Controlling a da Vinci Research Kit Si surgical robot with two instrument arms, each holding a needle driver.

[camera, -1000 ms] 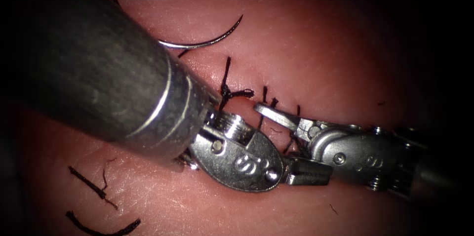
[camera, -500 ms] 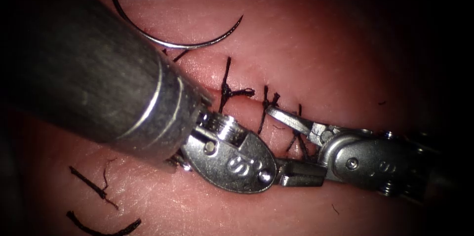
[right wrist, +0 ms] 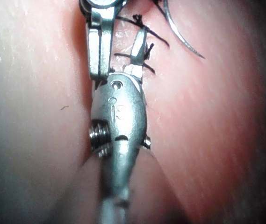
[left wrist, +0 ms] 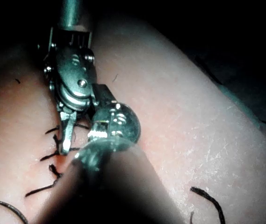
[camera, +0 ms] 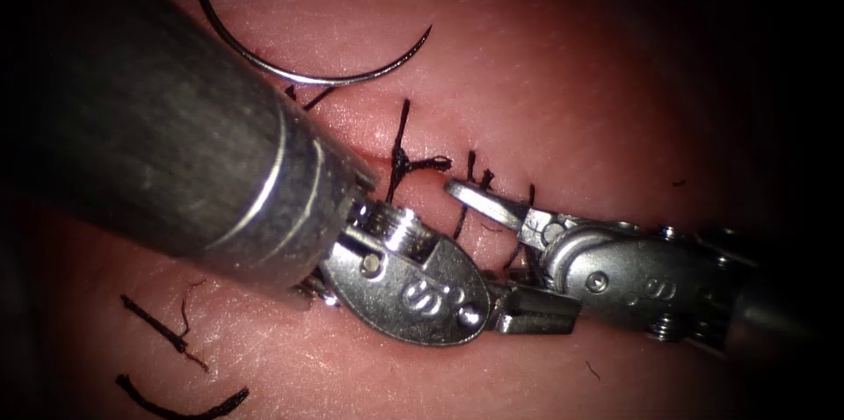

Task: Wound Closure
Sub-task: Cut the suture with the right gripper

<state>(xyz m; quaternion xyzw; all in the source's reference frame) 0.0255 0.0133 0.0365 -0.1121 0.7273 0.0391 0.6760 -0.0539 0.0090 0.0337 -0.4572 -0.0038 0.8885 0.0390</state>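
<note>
Far to the left of the knotted stitch (camera: 403, 161), and nearer you, two cut ends of thread (camera: 167, 332) lie loose on the tissue (camera: 615, 77). Up and to the left of that stitch the needle (camera: 299, 68) rests flat on the surface. Neither tool holds it, its point is turned away from the stitch, and no part of its curve is in the tissue.

The knotted stitch crosses the cut with short tails standing up. Just to its right are two more stitches (camera: 475, 176), so the closure looks well along.

Your left tool (camera: 534, 310) comes in over the left of the knotted stitch and ends below and to the right of it. Its jaws are pressed together, and you can see no thread, needle or tissue between them. Your right tool (camera: 488, 203) has its tip lying right among the stitches just to the right of the knotted one. Whether it grips anything cannot be told from here.

With the needle parked and both tips at the suture line, this reads as work on thread at a stitch, not a fresh bite.

Before any cut or pull, check which strand lies at the right tool's tip. The stitches sit close together there, and the left tool touches it from below. Keep the knotted stitch undisturbed.
</note>
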